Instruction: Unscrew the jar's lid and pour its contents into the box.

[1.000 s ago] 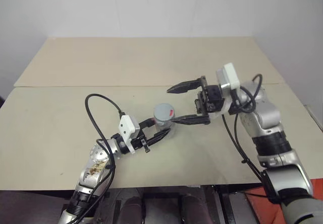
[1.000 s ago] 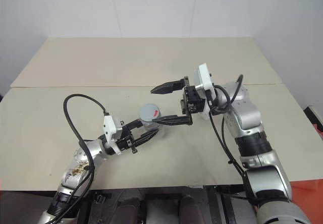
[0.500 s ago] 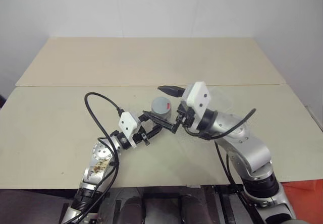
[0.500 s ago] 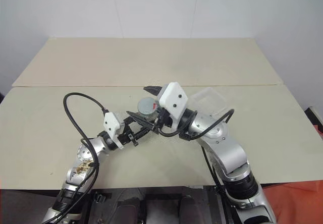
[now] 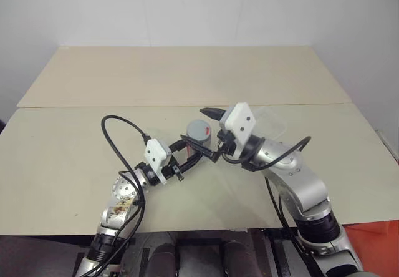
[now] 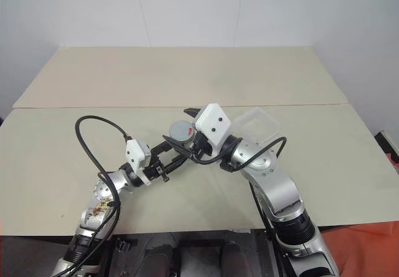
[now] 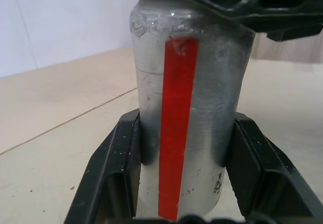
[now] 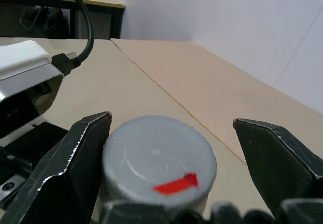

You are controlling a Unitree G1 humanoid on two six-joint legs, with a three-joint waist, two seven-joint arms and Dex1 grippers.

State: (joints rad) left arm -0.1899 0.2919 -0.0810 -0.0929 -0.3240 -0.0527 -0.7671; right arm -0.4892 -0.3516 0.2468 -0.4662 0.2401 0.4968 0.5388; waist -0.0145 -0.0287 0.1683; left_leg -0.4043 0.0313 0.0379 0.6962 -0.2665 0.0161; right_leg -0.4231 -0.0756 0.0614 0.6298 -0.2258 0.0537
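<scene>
Small clear jar (image 7: 186,118) clamped upright above the table by left gripper (image 5: 190,158) to resist twisting, right gripper (image 8: 171,158) spread wide around its flat grey red-marked lid (image 8: 159,156), not yet gripping.

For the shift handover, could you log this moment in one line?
left gripper: shut on jar | right gripper: open, straddling lid | lid: on | box: behind right arm
</scene>
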